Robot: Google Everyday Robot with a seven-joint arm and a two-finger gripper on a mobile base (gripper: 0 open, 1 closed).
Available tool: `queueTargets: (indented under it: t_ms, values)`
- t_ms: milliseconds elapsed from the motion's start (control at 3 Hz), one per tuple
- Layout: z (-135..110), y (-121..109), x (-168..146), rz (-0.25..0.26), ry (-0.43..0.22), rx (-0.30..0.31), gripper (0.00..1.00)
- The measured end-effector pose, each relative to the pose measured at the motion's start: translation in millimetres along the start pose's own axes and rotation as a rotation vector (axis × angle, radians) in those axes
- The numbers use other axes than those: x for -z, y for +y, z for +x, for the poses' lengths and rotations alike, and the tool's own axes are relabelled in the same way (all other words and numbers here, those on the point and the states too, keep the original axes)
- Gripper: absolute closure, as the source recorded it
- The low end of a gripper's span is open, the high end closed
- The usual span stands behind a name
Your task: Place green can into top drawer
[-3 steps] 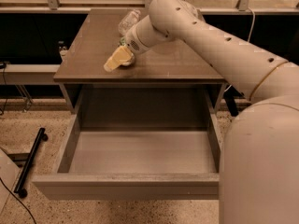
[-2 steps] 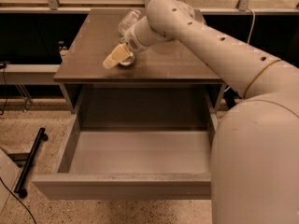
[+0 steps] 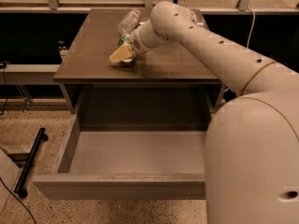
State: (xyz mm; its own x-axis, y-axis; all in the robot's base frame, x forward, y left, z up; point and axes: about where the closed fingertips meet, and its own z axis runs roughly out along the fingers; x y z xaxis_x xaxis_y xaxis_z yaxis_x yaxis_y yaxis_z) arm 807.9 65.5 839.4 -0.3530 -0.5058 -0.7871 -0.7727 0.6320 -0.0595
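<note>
View: I have one camera, looking down over the robot's shoulder at the cabinet front.
Gripper: pale yellow and wedge-shaped, at the end of the arm, low over the middle of the cabinet top. I cannot tell if it touches the surface.
Gripper state: I cannot tell whether it is apart, together or clamped on anything.
Can: I see only a small green patch on the cabinet top, just behind the gripper, between it and the bottle. The wrist hides the rest, so I cannot tell if it stands or lies.
Bottle: clear, crinkled plastic, lying tilted on the top, near the back, touching or just beside the wrist.
Arm: smooth off-white tube with small dark holes along it, reaching from the lower right across to the top.
Body: a big rounded off-white shell filling the lower right and covering the drawer's right end.
Cabinet top: flat, matte brown, rectangular, with a dull sheen.
Drawer: pulled well out below the top; a wide, deep grey-brown box with a plain flat front panel.
Drawer contents: I see only its smooth grey floor and walls.
Floor: speckled beige, with a black bar lying on it beside the drawer.
</note>
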Motion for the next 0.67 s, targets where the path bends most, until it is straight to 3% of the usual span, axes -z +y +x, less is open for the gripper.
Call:
queueTargets:
  t_ms: [333,667]
  values:
    - [1,-3,3,0.013,-0.006,-0.016,0.49]
    - [-7,-1,19,0.028,-0.019,0.009,0.8]
